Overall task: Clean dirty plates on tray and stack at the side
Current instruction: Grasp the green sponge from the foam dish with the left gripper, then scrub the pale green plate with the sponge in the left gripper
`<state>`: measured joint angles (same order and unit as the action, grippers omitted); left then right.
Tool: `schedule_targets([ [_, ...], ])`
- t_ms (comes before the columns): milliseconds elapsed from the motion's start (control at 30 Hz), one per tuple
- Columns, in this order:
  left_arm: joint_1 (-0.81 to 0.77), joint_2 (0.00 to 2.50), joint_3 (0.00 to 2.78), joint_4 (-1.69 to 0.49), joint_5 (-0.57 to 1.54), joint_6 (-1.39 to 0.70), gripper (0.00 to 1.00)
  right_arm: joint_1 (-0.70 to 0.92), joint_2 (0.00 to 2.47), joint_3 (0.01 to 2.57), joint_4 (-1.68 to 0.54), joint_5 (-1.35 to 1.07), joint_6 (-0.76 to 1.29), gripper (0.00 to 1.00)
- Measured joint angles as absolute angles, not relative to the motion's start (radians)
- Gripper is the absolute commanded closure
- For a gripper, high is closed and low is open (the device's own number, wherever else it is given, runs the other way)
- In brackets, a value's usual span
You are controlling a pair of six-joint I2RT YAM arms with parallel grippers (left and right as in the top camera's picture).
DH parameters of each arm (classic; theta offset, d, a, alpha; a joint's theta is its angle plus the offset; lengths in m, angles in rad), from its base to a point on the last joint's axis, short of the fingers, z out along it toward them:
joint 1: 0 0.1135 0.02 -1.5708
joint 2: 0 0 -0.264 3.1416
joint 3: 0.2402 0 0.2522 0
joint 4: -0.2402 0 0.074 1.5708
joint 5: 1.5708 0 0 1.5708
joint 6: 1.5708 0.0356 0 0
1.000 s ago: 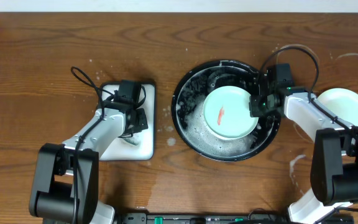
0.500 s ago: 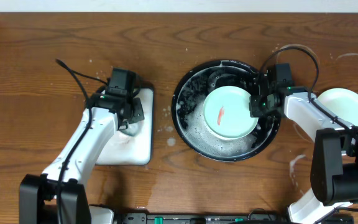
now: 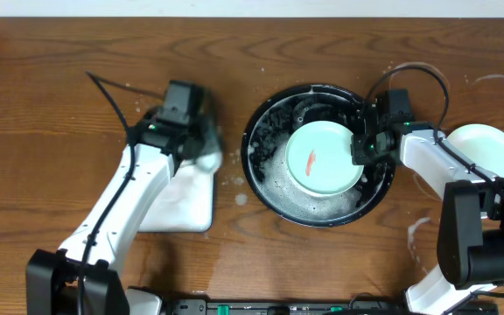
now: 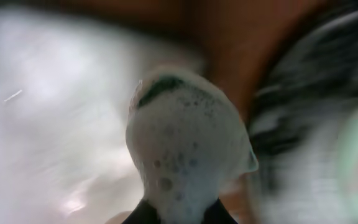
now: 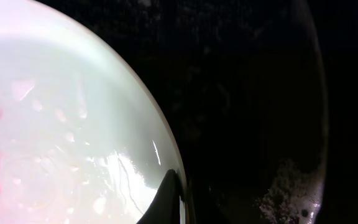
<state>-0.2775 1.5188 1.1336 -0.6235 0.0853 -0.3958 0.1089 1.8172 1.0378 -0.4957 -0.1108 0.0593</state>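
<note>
A pale mint plate (image 3: 322, 158) with a red smear lies in the black sudsy tray (image 3: 265, 171). My right gripper (image 3: 362, 144) is shut on the plate's right rim; the right wrist view shows a finger (image 5: 169, 199) over the rim of the plate (image 5: 55, 137). My left gripper (image 3: 201, 147) is shut on a foam-covered green sponge (image 4: 188, 146) and holds it above the right edge of the white dish (image 3: 186, 206), between dish and tray. A pale yellow plate (image 3: 488, 153) lies on the wood at the far right.
The white rectangular dish (image 4: 48, 124) is wet and soapy. Whitish soap smears mark the wood near the tray's left (image 3: 239, 199) and at the lower right (image 3: 418, 229). Cables trail from both wrists.
My left gripper has lifted off the white dish with the sponge and moved up and right toward the tray. The right arm and the plate have not moved.
</note>
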Motion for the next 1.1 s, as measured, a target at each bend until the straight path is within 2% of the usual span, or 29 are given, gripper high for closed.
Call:
schedule_targets([
  [233,-0.452,1.548,1.166,-0.357,0.194,-0.552,0.93,0.109,1.817,1.038,-0.496,-0.111,0.059,0.99],
  [433,-0.593,1.744,1.18,-0.15,0.285,-0.665,0.93,0.109,1.817,1.038,-0.496,-0.112,0.059,0.99],
  [700,-0.679,2.032,1.374,-0.231,0.347,-0.7,0.93,0.109,1.817,1.039,-0.497,-0.113,0.059,0.99],
  [933,-0.677,2.133,1.42,-0.213,0.373,-0.707,0.93,0.109,1.817,1.039,-0.497,-0.116,0.059,0.99],
  [1100,-0.684,2.136,1.47,-0.4,0.277,-0.665,0.93,0.109,1.817,1.039,-0.497,-0.117,0.059,0.99],
])
